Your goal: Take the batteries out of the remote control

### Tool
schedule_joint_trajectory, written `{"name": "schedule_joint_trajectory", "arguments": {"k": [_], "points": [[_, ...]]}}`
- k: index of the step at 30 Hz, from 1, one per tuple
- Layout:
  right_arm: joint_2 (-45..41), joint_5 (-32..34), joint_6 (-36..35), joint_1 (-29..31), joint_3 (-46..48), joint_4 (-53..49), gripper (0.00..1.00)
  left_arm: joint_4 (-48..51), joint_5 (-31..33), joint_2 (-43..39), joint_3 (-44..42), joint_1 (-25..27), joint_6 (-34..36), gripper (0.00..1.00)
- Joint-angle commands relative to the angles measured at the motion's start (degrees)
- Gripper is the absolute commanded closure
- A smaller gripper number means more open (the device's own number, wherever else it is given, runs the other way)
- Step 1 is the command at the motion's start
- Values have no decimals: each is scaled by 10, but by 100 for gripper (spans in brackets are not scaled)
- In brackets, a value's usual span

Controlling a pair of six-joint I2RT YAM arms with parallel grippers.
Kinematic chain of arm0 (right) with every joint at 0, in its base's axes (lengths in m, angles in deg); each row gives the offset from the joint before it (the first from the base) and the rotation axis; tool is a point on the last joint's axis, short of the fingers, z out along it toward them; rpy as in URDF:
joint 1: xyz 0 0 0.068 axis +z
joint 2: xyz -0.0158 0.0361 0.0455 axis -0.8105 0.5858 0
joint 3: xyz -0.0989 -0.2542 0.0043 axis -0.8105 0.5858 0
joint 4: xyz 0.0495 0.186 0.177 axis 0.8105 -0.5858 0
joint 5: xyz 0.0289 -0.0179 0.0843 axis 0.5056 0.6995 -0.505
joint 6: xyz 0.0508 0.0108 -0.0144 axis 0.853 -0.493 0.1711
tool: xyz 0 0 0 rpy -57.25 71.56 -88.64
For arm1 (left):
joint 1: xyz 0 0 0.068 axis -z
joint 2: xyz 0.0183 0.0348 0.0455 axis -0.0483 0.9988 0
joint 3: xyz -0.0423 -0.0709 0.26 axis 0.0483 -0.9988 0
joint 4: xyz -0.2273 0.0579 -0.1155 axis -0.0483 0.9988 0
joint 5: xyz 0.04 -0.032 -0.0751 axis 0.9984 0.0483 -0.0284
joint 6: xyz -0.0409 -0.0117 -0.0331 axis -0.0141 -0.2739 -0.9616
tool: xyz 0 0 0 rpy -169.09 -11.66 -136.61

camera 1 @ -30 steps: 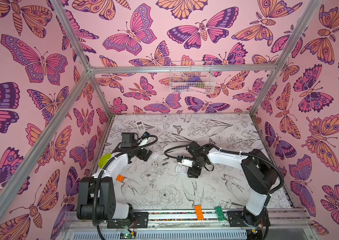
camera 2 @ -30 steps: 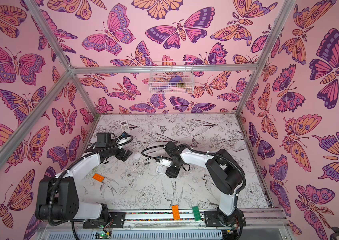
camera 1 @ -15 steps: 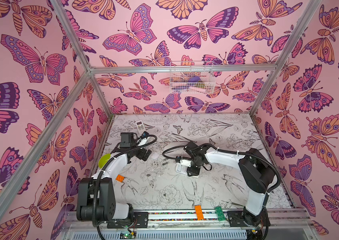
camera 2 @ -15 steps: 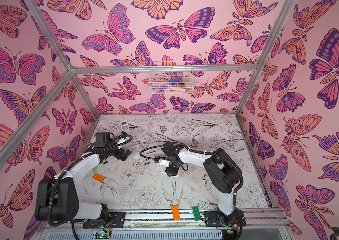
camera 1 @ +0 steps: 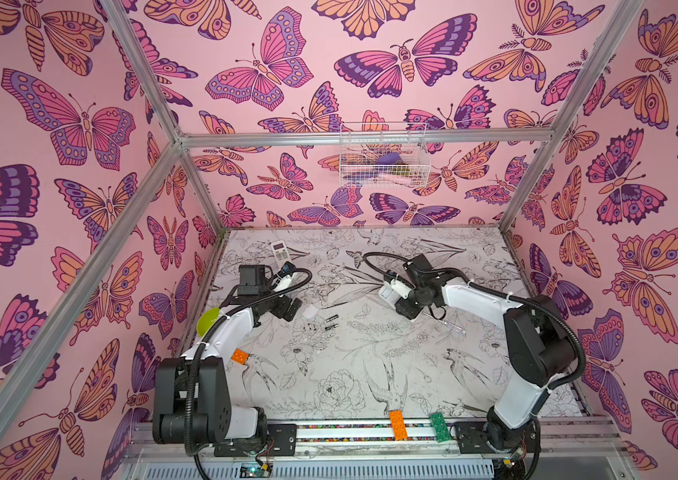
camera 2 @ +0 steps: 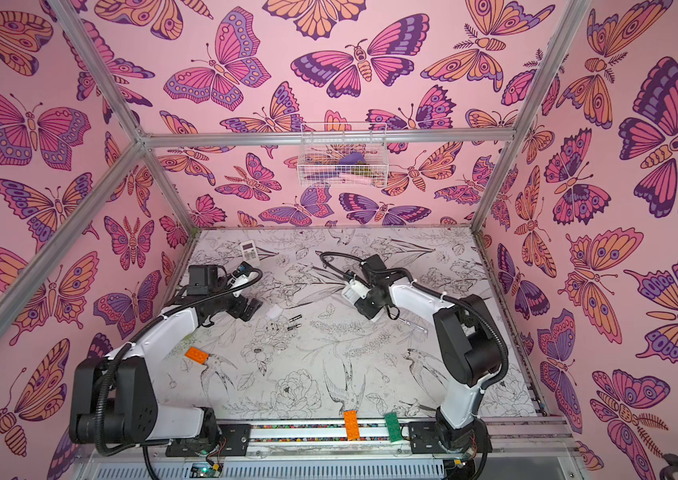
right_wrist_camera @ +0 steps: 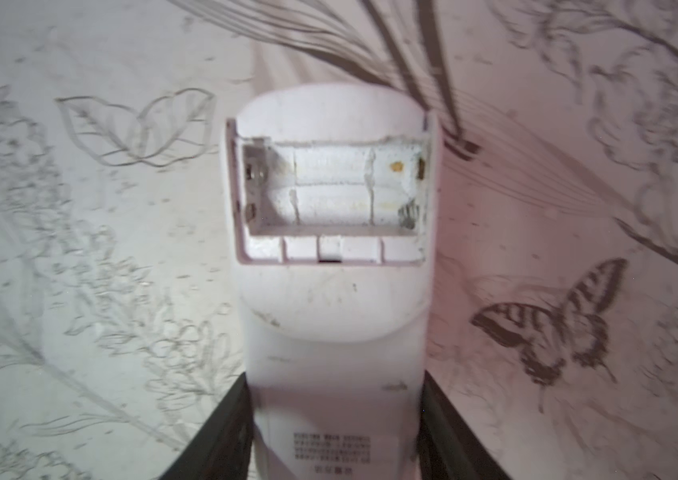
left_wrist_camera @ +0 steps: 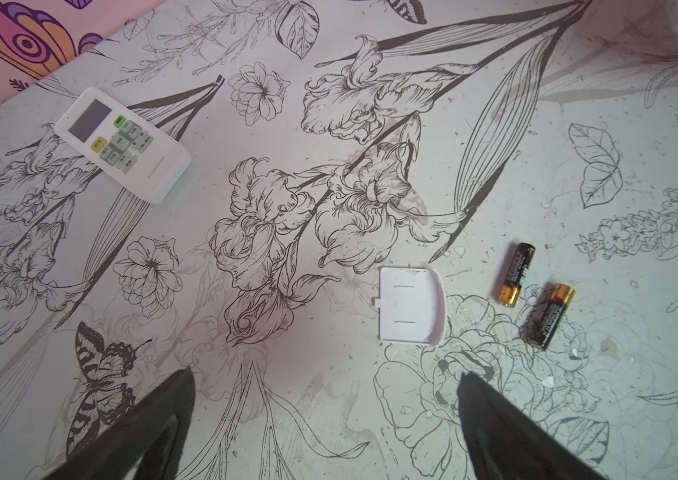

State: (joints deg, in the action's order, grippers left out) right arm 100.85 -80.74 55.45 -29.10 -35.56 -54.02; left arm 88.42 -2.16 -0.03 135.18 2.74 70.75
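My right gripper (right_wrist_camera: 335, 428) is shut on a white remote control (right_wrist_camera: 333, 316), held back side up above the table. Its battery compartment (right_wrist_camera: 333, 191) is uncovered and empty. In both top views the held remote control (camera 1: 389, 291) (camera 2: 353, 290) sits right of the middle. Two black-and-gold batteries (left_wrist_camera: 516, 274) (left_wrist_camera: 549, 316) lie side by side on the table, also seen in the top views (camera 1: 331, 323) (camera 2: 294, 323). The white battery cover (left_wrist_camera: 410, 305) lies beside them. My left gripper (left_wrist_camera: 325, 415) (camera 1: 291, 309) hovers open near the cover, holding nothing.
A second white remote (left_wrist_camera: 121, 143) (camera 1: 280, 251) lies face up near the back left corner. A clear-handled screwdriver (camera 1: 449, 324) lies under the right arm. Orange bricks (camera 1: 240, 356) (camera 1: 398, 424) and a green brick (camera 1: 439, 424) sit near the front. A wire basket (camera 1: 383, 156) hangs on the back wall.
My right gripper has carried the remote control up and to the right, away from the middle of the table. The left arm has not moved.
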Motion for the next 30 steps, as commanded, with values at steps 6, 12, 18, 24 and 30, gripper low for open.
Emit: {"name": "schedule_joint_trajectory", "arguments": {"k": [6, 12, 18, 24, 30], "points": [[-2, 29, 50, -118, -30, -9, 68, 34, 0, -11, 36, -14, -32, 0], [15, 17, 66, -179, -32, -6, 67, 60, 23, -4, 75, -17, -28, 0], [36, 17, 70, -199, -30, -2, 62, 79, 75, 18, 112, -18, -41, 0], [54, 16, 76, -206, -26, 4, 56, 91, 81, 38, 136, -18, -82, 0], [53, 20, 75, -209, -24, 5, 37, 114, 108, 74, 188, -18, -193, 0]]}}
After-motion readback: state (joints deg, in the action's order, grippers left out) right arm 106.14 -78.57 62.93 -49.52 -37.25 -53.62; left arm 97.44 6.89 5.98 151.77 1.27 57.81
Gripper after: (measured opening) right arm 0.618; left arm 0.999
